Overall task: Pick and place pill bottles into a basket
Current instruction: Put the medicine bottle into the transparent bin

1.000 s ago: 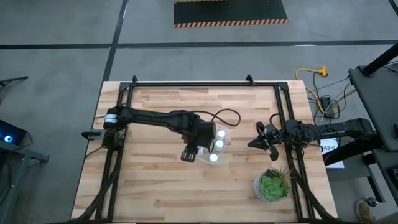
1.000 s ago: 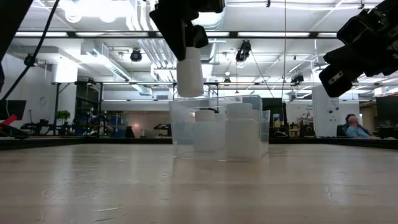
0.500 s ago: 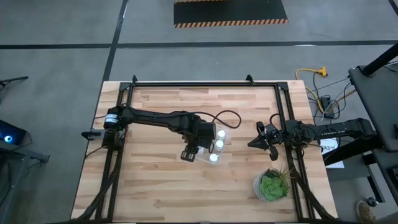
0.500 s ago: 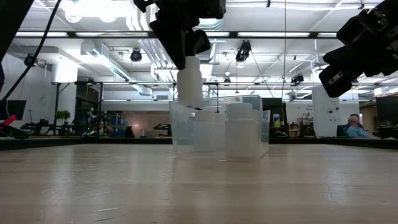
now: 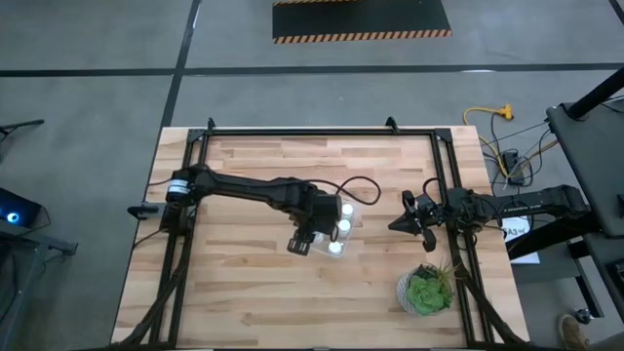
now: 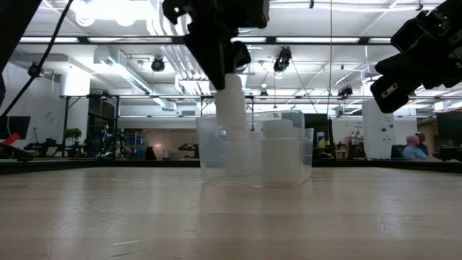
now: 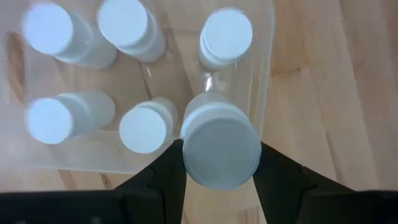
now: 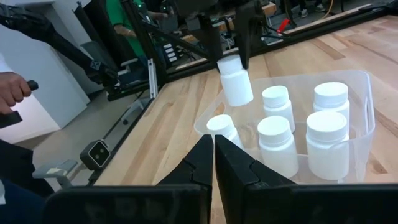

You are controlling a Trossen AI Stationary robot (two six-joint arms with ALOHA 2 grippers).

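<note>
Five pill bottles already stand upright inside the basket, so the last one really only has the corner slot left. The left claw is clamped on that sixth bottle up near its cap, hanging it above the basket's near corner, just over the rim. Holding it high on the body makes sense to me: the fingers stay above the wall and the neighbours. Room is tight though, with a standing bottle right beside the gap and the clear wall on the other side, so I'd lower it straight. The right claw waits well apart near the bench edge, fingers pressed together, nothing in them.
</note>
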